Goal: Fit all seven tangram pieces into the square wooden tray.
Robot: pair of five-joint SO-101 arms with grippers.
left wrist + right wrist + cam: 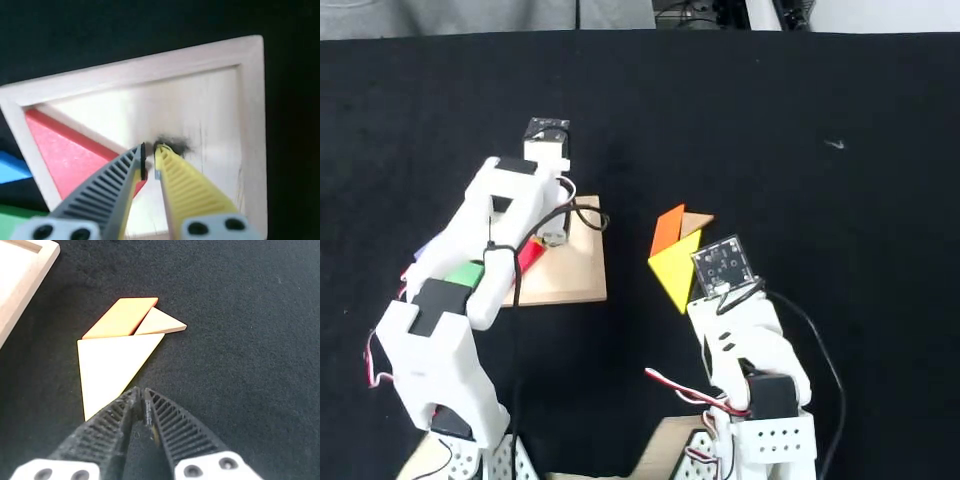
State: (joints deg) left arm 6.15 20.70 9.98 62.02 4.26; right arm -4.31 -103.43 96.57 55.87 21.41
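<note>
From above, the tray [582, 283] lies under the left arm [500, 215] with a red piece [531, 255] inside; a green piece [466, 272] and a blue piece [418, 253] sit on the cloth just outside it. The yellow triangle [674, 268], orange piece [667, 230] and tan triangle [699, 220] cluster, touching, ahead of the right arm [750, 350]. From the left wrist, the left gripper [150, 152] hangs over the bare tray floor beside the red piece, its jaws drawn nearly together on nothing. From the right wrist, the right gripper [140, 396] has its jaws pressed together at the yellow triangle's near edge. These pieces look thin, light, stiff and smooth; lying flat, they probably offer little to pinch, so grip across two edges at a narrow corner, or slide them. The touching neighbours would likely be dragged along, and the tray's raised rim stands in the way.
</note>
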